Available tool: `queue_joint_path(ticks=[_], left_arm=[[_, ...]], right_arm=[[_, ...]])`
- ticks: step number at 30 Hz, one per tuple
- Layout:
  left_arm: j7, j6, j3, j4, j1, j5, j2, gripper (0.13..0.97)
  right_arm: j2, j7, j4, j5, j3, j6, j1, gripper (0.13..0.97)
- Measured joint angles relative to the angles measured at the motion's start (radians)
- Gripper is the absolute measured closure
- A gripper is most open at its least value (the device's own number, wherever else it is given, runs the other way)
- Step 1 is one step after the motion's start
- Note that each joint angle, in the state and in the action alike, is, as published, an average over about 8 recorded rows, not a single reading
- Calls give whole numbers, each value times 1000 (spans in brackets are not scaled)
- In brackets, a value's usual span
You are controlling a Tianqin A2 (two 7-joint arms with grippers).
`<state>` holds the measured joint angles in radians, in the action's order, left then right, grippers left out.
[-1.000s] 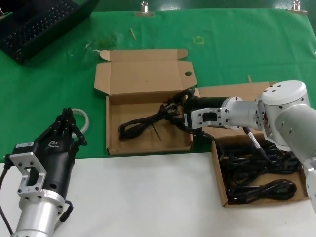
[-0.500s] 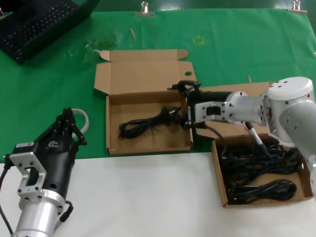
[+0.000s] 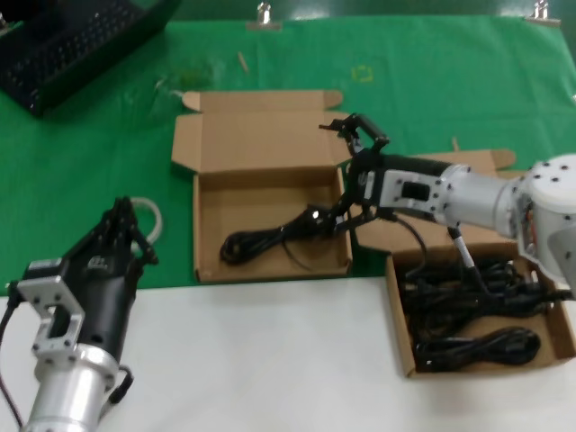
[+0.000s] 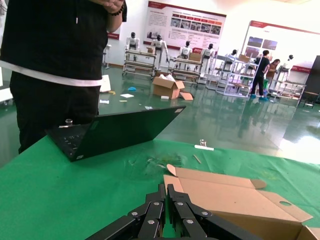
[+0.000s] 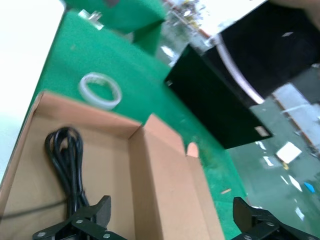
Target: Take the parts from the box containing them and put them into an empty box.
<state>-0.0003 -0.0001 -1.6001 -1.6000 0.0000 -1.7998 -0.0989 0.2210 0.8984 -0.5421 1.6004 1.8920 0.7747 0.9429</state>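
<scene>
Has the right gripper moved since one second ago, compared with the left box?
Yes. The right gripper has opened and lifted toward the box's lid, leaving the cord inside.

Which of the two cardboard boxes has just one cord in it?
The left box, with the flat open lid, holds a single black cord. The right box holds several cords.

A green cloth (image 3: 432,81) covers the table before a glossy exhibition hall floor (image 4: 225,120).
</scene>
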Motion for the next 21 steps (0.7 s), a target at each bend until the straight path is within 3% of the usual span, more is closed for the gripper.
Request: queue_joint_path(ticks=[6,10,21], left_arm=[[0,0,0,0,0,0,0,941],[0,0,0,0,0,0,0,941],[0,0,0,0,0,0,0,934]], right_arm=[[55,-189,-278,47,-37,-56,-190,253],[76,-278,-413,74,-66,-110,-299,217],[83,-316,-473,93,-85,-138,-352,140]])
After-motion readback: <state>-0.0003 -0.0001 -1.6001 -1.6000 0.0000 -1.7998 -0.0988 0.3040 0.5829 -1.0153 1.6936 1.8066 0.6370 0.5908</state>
